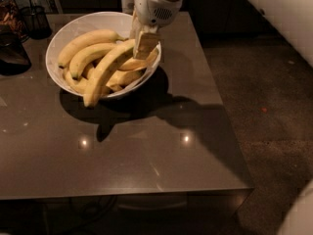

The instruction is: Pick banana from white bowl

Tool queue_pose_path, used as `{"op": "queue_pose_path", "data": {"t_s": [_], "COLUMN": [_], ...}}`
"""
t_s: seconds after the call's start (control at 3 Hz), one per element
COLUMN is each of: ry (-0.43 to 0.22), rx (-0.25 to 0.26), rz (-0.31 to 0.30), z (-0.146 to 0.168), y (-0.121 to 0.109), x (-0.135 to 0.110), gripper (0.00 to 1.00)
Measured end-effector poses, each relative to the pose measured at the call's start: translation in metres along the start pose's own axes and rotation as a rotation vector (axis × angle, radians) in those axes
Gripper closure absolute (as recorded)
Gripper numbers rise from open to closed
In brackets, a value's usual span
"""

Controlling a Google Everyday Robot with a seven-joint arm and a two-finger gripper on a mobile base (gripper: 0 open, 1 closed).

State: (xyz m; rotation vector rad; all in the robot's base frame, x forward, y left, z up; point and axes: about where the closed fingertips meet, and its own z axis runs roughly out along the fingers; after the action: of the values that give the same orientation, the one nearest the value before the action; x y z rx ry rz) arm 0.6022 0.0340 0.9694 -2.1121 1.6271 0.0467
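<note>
One dark, glossy table (146, 165) fills most of the frame, with the white bowl (80, 22) on it at upper left. The robot's pale arm (156, 4) comes down from the top edge over the bowl's right side. The banana (110, 70) lies slantwise across several shorter bananas (85, 38), its lower tip jutting past the bowl's near rim. The pincer (145, 43) is clamped on its upper end. A dark mesh cup (36, 21) stands in the far upper left corner.

The arm shell (279, 9) is glossy white and rounded. Its white wrist housing (156, 4) has a dotted vent grille, and the cream-tan pincer (145, 42) hangs over the right side of the white bowl (83, 22).
</note>
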Motion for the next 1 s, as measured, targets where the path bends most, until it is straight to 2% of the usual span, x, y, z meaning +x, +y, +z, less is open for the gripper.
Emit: {"op": "queue_pose_path", "data": {"t_s": [0.33, 0.67, 1.0], "ry": [0.002, 0.004, -0.014], "rx": [0.002, 0.033, 0.045], "rz": [0.002, 0.000, 0.053], "z": [0.001, -0.013, -0.025], "y": [0.001, 0.008, 0.028], "x": [0.001, -0.008, -0.011], "gripper": [1.00, 1.00, 1.00]}}
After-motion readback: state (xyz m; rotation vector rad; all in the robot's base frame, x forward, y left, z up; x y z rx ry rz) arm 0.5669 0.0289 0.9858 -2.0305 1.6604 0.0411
